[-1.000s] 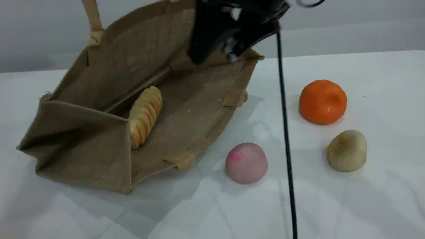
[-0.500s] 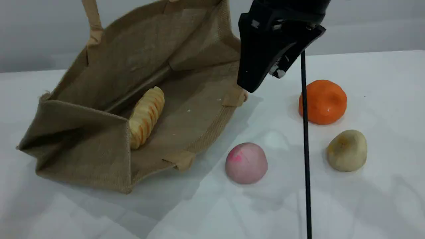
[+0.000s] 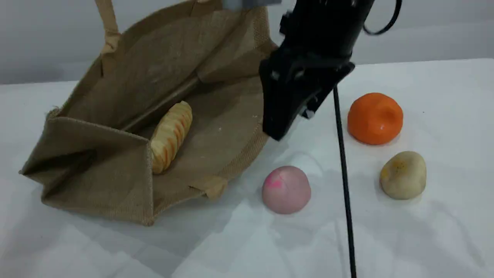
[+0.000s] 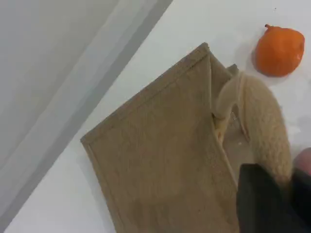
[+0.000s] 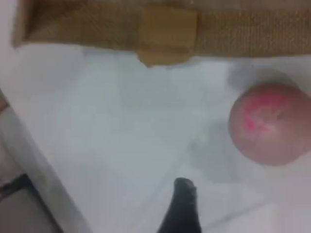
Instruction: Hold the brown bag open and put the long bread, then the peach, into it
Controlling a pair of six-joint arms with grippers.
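The brown bag (image 3: 96, 170), tan woven jute, lies tipped over with its mouth gaping wide, 1 beige handle (image 3: 109, 27) rising straight up past the top edge. Inside, the long bread (image 3: 170, 135), pale yellow and ridged, rests aslant on the lower wall. The peach (image 3: 286, 190), dull pink with 1 magenta blotch, sits outside, near the bag's rim, not touching.
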